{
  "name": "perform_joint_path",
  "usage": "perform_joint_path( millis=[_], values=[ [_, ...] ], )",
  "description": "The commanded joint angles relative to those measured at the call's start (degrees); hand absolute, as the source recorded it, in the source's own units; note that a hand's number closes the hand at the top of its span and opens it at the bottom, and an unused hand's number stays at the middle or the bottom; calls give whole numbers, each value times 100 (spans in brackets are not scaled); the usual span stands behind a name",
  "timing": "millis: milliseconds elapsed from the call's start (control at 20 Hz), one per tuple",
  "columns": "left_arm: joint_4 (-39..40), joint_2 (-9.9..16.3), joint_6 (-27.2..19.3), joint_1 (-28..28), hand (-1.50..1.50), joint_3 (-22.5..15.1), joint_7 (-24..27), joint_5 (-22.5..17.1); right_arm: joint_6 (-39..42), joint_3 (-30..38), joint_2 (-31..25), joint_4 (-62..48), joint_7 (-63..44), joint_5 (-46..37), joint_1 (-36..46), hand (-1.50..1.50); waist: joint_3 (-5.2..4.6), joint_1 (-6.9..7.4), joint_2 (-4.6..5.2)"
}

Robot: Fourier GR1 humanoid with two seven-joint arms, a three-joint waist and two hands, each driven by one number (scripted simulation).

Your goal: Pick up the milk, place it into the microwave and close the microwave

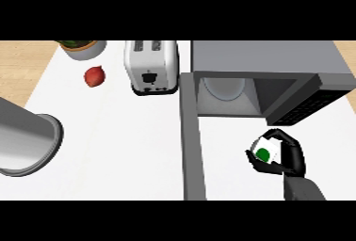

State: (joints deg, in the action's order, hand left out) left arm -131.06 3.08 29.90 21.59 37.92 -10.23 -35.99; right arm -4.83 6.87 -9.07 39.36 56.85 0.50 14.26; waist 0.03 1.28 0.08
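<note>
We see the right hand (287, 157) with fingers (284, 136) curled round the milk (268, 149), a white carton with a green dot and no readable writing; its long axis cannot be told. It sits just in front of the open microwave (264, 70), whose door (192, 141) swings out toward us. Beyond the door on the white table (118, 141): toaster (151, 66), red fruit (94, 76), grey pot (28, 141), plant pot (84, 48).
</note>
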Motion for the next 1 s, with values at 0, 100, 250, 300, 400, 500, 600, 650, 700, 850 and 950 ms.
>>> perform_joint_path(
  millis=[0,100,250,300,400,500,600,650,700,850,950],
  values=[
    [28,-117,270,226,-150,116,148,-40,805,-378,16,60,6,-89,118,150,-4,-43,-18],
    [382,0,343,113,-150,181,204,-103,1082,-508,46,625,-488,41,290,150,-11,-95,-33],
    [139,174,45,-44,-150,316,-61,-256,1062,-661,29,1341,-876,31,-10,150,-7,-131,-27],
    [-77,6,-12,95,-150,349,-71,-130,625,-802,309,1659,-979,-108,-29,150,-8,-126,-32],
    [-131,-75,-73,6,-150,215,-181,-58,517,-834,241,2103,-1611,-130,92,150,-7,-130,-27],
    [-98,-264,-95,-194,-150,-36,-186,322,250,-950,510,2323,-1898,-207,49,150,-6,-148,-18],
    [-23,-23,205,210,-150,507,-148,-444,32,-934,450,2713,-2017,-313,-130,150,-5,-107,-26],
    [347,174,89,-84,-150,465,-210,-425,19,-836,368,2342,-2191,-375,402,150,-4,-98,-15],
    [203,8,335,125,-150,469,-163,-379,-116,-905,595,2551,-2245,-361,220,150,-4,-95,-17],
    [212,85,120,-120,-150,474,-239,-259,-354,-873,680,2204,-2657,-548,925,150,-3,-74,-8],
    [342,109,256,-118,-150,604,-144,-386,-426,-672,610,1703,-2408,-596,1203,150,-3,-59,-4]
  ],
)
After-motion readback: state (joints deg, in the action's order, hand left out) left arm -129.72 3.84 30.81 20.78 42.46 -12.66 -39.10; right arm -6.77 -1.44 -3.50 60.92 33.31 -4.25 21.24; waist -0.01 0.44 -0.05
